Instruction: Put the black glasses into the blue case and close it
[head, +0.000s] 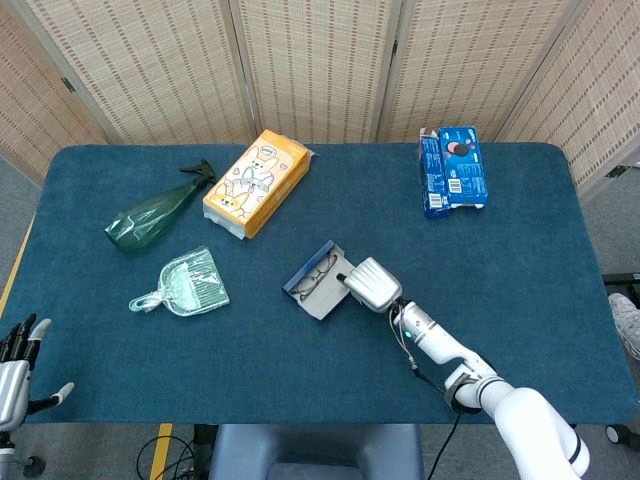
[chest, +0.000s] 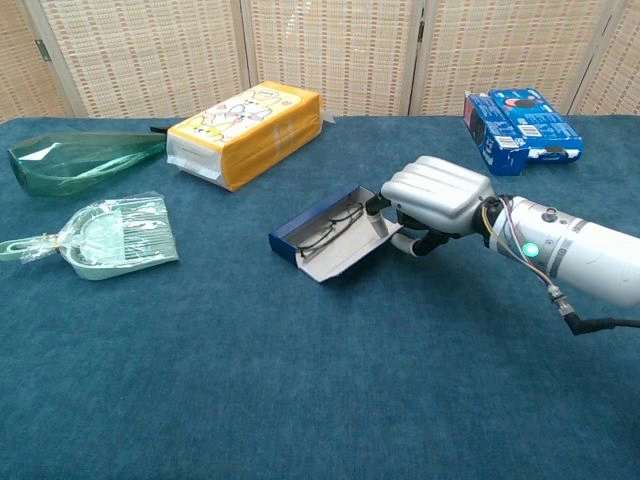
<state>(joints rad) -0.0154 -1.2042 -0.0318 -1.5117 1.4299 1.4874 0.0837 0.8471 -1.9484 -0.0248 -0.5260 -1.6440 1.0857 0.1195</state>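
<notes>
1. Blue case (chest: 325, 235) sits mid-table, open. Dark blue outer wall, pale grey lining, lid flap raised partway on the right hand's side.
2. Black glasses (chest: 335, 225) lie inside the case tray, thin wire frame, folded flat against the lining.
3. Right hand (chest: 435, 200) is at the lid's free edge, fingers curled down over it, thumb tucked under the flap. It grips the lid. Head view shows the same contact (head: 372, 284).
4. Left hand (head: 18, 352) is off the table's front-left corner, fingers spread, nothing in it.
5. Room: bare blue cloth all around the case. Packaged dustpan (chest: 110, 235) well apart to the left, yellow tissue pack (chest: 248, 120) behind it, green spray bottle (chest: 75, 160) far left, blue cookie box (chest: 520, 118) back right.
6. Case is well clear of every table edge (head: 300, 415).
</notes>
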